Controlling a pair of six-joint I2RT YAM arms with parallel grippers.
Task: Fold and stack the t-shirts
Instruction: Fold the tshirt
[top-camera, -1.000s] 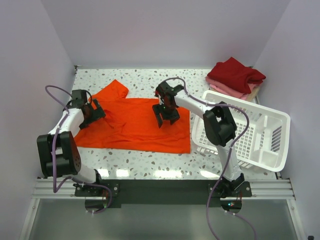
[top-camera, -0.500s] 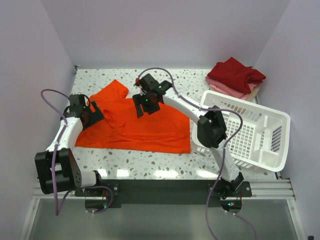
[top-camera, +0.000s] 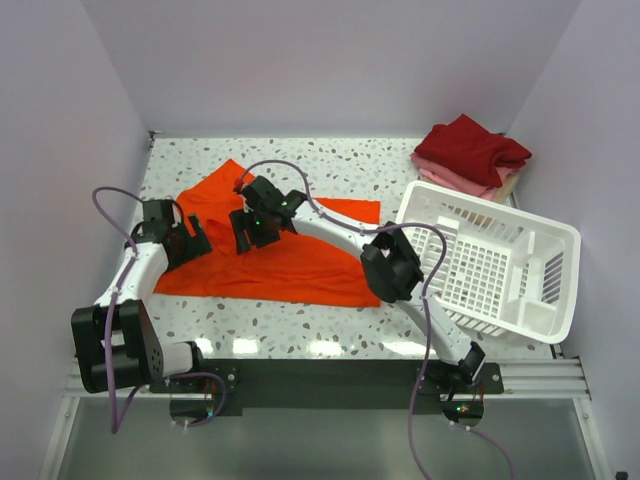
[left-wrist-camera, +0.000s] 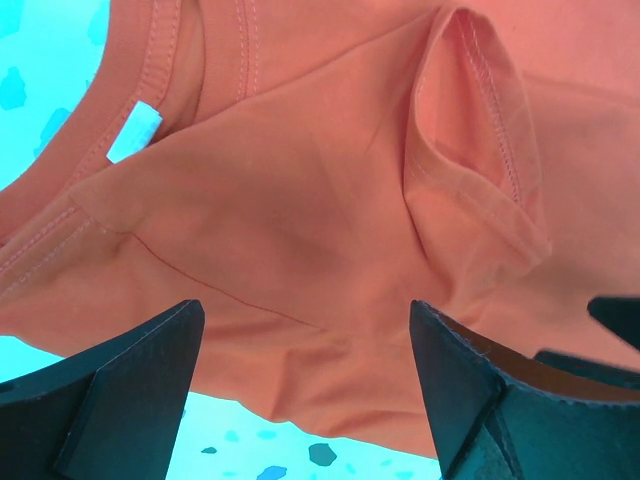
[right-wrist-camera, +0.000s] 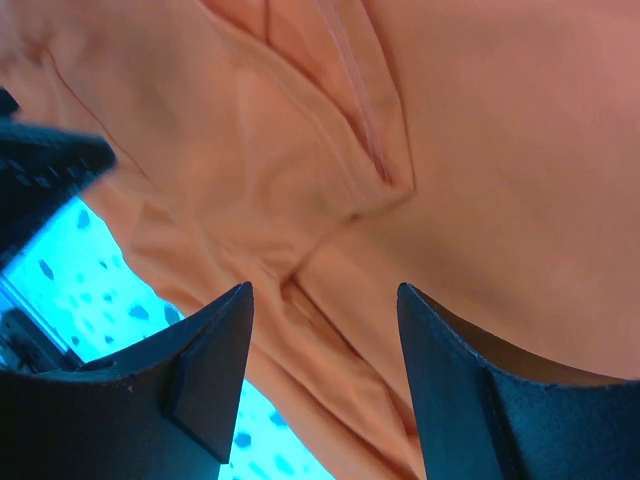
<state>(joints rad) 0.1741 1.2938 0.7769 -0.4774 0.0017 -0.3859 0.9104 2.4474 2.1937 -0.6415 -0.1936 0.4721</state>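
1. The t-shirt (top-camera: 300, 265) is plain bright orange-red.
2. The folded shirts (top-camera: 470, 148) are dark red, pink and beige.
3. The table (top-camera: 330, 160) is white with dark speckles.
4. The basket (top-camera: 480, 270) is white lattice.

white arm links (top-camera: 130, 277), black joints (top-camera: 390, 268), purple cables (top-camera: 268, 163), black wedge jaws

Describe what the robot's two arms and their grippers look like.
The left arm and right arm have white links joined by bulky black joint housings. A lilac cable loops along each arm. The left gripper and right gripper are black, each with two broad, wedge-shaped matte fingers.
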